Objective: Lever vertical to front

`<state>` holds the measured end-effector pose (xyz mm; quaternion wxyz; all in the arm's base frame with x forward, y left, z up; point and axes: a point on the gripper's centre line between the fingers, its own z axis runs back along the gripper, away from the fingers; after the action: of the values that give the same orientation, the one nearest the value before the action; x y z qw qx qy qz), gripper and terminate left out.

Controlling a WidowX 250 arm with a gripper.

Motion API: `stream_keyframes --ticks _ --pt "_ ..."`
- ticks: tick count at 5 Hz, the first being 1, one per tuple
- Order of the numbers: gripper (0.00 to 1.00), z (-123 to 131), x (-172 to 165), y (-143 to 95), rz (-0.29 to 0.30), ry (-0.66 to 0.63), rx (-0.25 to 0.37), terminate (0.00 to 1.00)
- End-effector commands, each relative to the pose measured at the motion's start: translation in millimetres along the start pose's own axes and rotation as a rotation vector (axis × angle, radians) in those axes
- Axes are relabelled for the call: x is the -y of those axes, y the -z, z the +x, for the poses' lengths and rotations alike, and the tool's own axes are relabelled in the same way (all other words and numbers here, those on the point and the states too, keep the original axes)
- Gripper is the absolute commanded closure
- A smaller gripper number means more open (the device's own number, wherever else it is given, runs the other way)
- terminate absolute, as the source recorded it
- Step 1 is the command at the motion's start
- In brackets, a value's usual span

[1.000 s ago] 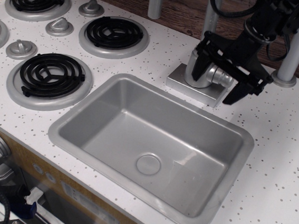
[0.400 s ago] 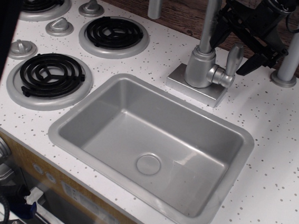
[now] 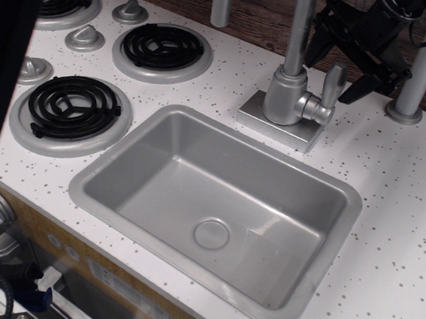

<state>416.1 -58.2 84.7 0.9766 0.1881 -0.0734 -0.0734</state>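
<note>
Silver lever (image 3: 332, 84) upright, black hand (image 3: 342, 60) open behind, sink (image 3: 122, 167) in front

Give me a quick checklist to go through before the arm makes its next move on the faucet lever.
1. Lever position: the lever stands upright on its hub, not yet turned to the front. Not ok.
2. End effector state: the end effector is open, its fingers spread. Ok.
3. Contact: it sits up behind the top of the lever and does not appear to grip it. Cannot tell whether it touches.
4. Path to the front: the space in front of the lever, toward the sink, has nothing in it. Ok.
5. Nearby obstacles: the faucet spout and the grey post stand close on either side of the end effector. Watch clearance; cannot tell the margin.
</note>
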Motion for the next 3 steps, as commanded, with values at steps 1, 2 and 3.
stream_keyframes --ticks 1,2,3 --pt "1.00 1.5 -7.4 -14.0 -0.005 -0.035 0.037 0.00" --pt "1.00 -4.3 -6.1 -14.2 -0.008 -0.049 0.012 0.00" --pt "1.00 -25.6 -0.3 -10.7 -0.022 -0.109 -0.012 0.00"
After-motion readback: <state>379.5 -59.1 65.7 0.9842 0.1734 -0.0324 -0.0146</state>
